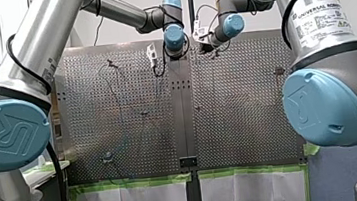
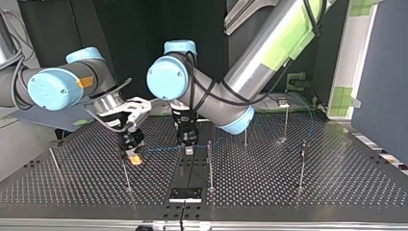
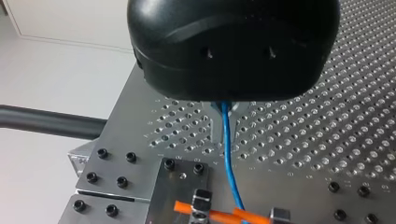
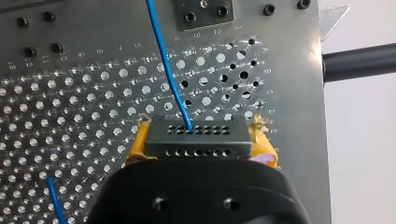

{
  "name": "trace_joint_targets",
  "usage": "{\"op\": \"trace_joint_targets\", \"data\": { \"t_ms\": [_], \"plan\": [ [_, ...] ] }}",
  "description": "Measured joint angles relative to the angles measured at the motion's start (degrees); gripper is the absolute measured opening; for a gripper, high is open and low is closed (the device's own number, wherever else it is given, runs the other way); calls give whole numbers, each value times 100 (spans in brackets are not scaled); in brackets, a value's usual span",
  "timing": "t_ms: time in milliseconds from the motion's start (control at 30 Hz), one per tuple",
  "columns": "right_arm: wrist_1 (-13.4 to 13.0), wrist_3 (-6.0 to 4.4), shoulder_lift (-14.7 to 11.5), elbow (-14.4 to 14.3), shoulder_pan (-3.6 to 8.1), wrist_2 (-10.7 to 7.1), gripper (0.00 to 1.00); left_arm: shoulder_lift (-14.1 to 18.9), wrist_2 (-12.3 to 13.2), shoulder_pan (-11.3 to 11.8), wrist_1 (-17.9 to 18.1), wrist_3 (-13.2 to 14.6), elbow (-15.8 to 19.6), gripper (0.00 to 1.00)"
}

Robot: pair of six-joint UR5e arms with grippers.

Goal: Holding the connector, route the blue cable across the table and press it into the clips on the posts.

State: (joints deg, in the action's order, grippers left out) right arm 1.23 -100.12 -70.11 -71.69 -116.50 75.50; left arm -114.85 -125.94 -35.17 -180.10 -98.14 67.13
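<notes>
- Two grippers low over the perforated table [image 2: 312, 185], close together left of the middle in the top view. Both at the upper middle of the frame in the front view, too small there for any reading of fingers.
- My right gripper [image 2: 131, 152], on the arm from the left edge of the top view: spread wide and clamped on the connector [image 4: 195, 140]. Yellow pads [image 4: 136, 149] tight against both ends of it in the right wrist view.
- Connector: a dark grey block with two rows of small holes, down near the table at the lower left of middle in the top view. Touching the surface or just clear of it: cannot tell.
- Blue cable [image 4: 166, 70]: out of the connector's far row of holes, then ahead of the right gripper across the table and past a bolted plate [image 4: 204, 18].
- In the top view, a short blue span from the right gripper across to my left gripper [image 2: 186, 144] at the middle of the frame. Faint beyond that, toward the upper right.
- Left gripper: black housing, metal fingers [image 3: 217, 133] narrow, pinched on the cable between them in the left wrist view.
- Several thin upright posts [image 2: 210, 166] across the top view. One at the upper right with a dark clip [image 2: 283, 102] on top.
</notes>
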Motion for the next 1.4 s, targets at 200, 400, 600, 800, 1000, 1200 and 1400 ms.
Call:
{"op": "trace_joint_targets", "data": {
  "t_ms": [200, 400, 600, 800, 1000, 1200, 1400],
  "plan": [
    [0, 0, 7, -17, -23, 1, 0, -4, -251, -82, -75, -52, 83, 0],
    [-18, 0, 13, -190, -62, 18, 0, 0, -317, -174, 92, -78, 355, 0],
    [-53, 28, 21, -465, -66, 84, 0, -3, -250, -199, 373, -104, 645, 0],
    [-193, 41, 28, -748, -58, 177, 0, -58, -6, -123, 660, -127, 933, 0],
    [-466, -7, 85, -1037, -26, 230, 0, -295, 266, -76, 938, -145, 1210, 0],
    [-569, 65, 331, -1339, -8, 267, 0, -599, 570, -61, 1242, -156, 1515, 0],
    [-658, 76, 456, -1633, 22, 294, 0, -786, 758, 0, 1558, -170, 1831, 0]
  ]
}}
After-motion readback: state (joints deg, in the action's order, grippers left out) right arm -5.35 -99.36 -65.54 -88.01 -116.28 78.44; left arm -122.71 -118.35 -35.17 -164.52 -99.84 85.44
